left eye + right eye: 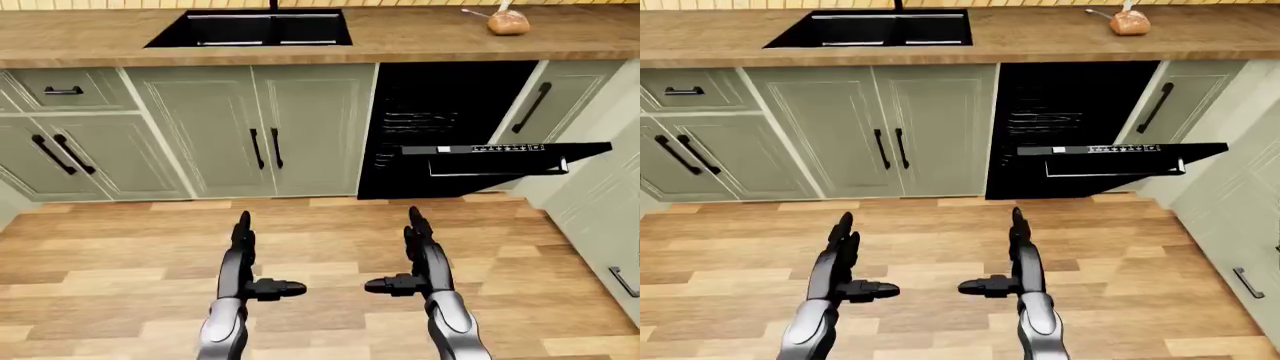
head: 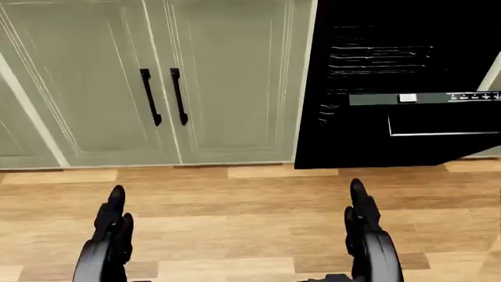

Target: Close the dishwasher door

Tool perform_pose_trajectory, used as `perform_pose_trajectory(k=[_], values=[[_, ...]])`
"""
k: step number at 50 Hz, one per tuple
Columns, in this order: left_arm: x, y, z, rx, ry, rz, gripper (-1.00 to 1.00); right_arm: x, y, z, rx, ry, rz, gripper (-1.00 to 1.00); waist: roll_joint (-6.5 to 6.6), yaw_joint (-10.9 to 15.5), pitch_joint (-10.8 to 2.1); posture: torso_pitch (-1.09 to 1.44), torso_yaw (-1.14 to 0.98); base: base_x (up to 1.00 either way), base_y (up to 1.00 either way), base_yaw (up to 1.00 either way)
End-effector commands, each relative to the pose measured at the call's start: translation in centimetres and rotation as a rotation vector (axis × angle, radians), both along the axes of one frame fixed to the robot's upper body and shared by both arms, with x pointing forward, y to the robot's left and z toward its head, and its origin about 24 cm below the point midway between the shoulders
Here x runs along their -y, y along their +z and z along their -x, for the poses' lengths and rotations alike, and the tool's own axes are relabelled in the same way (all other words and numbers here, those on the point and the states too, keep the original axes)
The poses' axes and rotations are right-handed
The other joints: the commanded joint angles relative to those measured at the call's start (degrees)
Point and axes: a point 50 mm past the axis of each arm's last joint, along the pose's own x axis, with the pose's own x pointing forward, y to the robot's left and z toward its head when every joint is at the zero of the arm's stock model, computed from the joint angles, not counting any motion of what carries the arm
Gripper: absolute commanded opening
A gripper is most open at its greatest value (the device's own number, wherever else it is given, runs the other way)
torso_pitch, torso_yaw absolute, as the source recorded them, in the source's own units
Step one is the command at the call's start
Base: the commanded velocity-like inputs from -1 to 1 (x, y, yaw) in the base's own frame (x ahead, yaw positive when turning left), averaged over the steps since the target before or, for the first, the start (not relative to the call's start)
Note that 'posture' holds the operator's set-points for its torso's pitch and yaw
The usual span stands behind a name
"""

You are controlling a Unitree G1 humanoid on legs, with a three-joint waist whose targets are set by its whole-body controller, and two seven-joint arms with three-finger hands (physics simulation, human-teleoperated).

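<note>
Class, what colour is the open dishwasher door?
Black; the dishwasher door shows best in the left-eye view.

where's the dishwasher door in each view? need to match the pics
Left-eye view: dishwasher door, hanging open, right of centre, below the counter.
Head view: upper right, cut off by the right edge.
Right-eye view: right of centre, a little further left than in the left-eye view.
Shared landmark: the pair of black cabinet handles just left of the dishwasher opening.
</note>
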Motion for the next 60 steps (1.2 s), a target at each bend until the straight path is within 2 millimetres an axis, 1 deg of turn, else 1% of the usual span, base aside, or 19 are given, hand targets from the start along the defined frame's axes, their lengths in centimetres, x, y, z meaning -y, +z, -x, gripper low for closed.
perform_pose_trajectory(k=[1,3,4,5,7,8,23,24,26,36,42,48,51,52,53,54,55,57,60], values=[[-0.6,4.0,-1.2,0.198,0.018,0.007,1.0,-0.5,2.7,-1.3,0.154,0.013,0.026,1.0,-0.45,-0.12,-0.05,0.0,0.0,0.0,0.0,0.0],[-0.7,4.0,-1.3,0.202,0.023,0.007,1.0,-0.7,2.7,-1.3,0.154,0.019,0.028,1.0,-0.03,0.51,-3.56,0.0,0.0,0.0,0.0,0.0],[-0.7,4.1,-1.3,0.205,0.024,0.007,1.0,-0.8,2.6,-1.3,0.149,0.025,0.03,1.0,0.01,0.5,-3.02,0.0,0.0,0.0,0.0,0.0],[-0.7,4.2,-1.2,0.207,0.024,0.007,1.0,-0.8,2.5,-1.4,0.144,0.027,0.037,1.0,-0.3,0.4,-0.97,0.0,0.0,0.0,0.0,0.0],[-0.8,4.2,-1.2,0.211,0.027,0.003,1.0,-0.9,2.4,-1.3,0.141,0.031,0.037,1.0,-0.34,0.43,-3.98,0.0,0.0,0.0,0.0,0.0],[-0.8,4.2,-1.2,0.212,0.027,0.003,1.0,-0.8,2.4,-1.3,0.141,0.027,0.04,1.0,-0.3,0.48,-4.3,0.0,0.0,0.0,0.0,0.0],[-0.9,4.7,-0.8,0.24,0.042,-0.025,1.0,-0.8,2.3,-1.3,0.141,0.008,0.1,1.0,-0.06,0.44,-5.15,0.0,0.0,0.0,0.0,0.0],[-0.9,4.7,-0.8,0.242,0.043,-0.026,1.0,-0.9,2.4,-1.3,0.15,0.017,0.097,1.0,0.23,0.16,-6.1,0.0,0.0,0.0,0.0,-0.16],[-1.0,4.8,-0.7,0.244,0.045,-0.027,1.0,-1.0,2.3,-1.3,0.148,0.021,0.098,1.0,0.47,0.21,-4.85,0.0,0.0,0.0,0.0,-0.23],[-1.1,5.0,-0.7,0.248,0.05,-0.026,1.0,-0.9,2.2,-1.3,0.141,0.019,0.095,1.0,0.95,-0.84,-3.56,0.0,0.0,0.0,0.0,-0.42],[-1.2,5.1,-0.6,0.252,0.054,-0.023,1.0,-0.9,2.2,-1.2,0.138,0.02,0.097,1.0,2.73,-1.4,-2.57,0.0,0.0,0.0,0.0,-0.51],[-1.2,5.1,-0.6,0.251,0.053,-0.025,1.0,-0.9,2.2,-1.2,0.135,0.021,0.095,1.0,0.7,-0.85,-3.22,0.0,0.0,0.0,0.0,-0.68],[-1.2,5.2,-0.6,0.253,0.054,-0.024,1.0,-0.9,2.2,-1.2,0.135,0.021,0.094,1.0,-1.67,-0.52,-3.14,0.0,0.0,0.0,0.0,-0.83],[-1.2,5.2,-0.5,0.253,0.054,-0.024,1.0,-0.9,2.1,-1.2,0.135,0.022,0.095,1.0,-3.3,-0.77,-3.76,0.0,0.0,-0.01,0.0,-0.84],[-1.2,5.2,-0.5,0.254,0.054,-0.024,1.0,-0.9,2.1,-1.2,0.135,0.022,0.094,1.0,-1.88,-1.66,-3.28,0.0,0.0,-0.01,0.0,-0.83],[-1.2,5.2,-0.5,0.255,0.054,-0.024,1.0,-0.9,2.1,-1.2,0.135,0.022,0.094,1.0,-2.49,-1.49,-3.25,0.0,0.0,0.0,0.0,-0.83],[-1.2,5.2,-0.6,0.255,0.054,-0.024,1.0,-0.9,2.2,-1.2,0.135,0.022,0.094,1.0,-2.24,-2.09,-3.04,0.0,0.0,0.0,0.0,-0.83],[-1.2,5.2,-0.6,0.255,0.054,-0.023,1.0,-0.9,2.2,-1.2,0.135,0.022,0.094,1.0,-1.11,-2.39,-3.27,0.0,0.0,0.0,0.0,-0.83],[-1.2,5.3,-0.6,0.256,0.054,-0.022,1.0,-1.0,2.2,-1.2,0.135,0.024,0.096,1.0,0.73,-1.73,-2.18,0.0,0.0,-0.01,0.0,-0.83]])
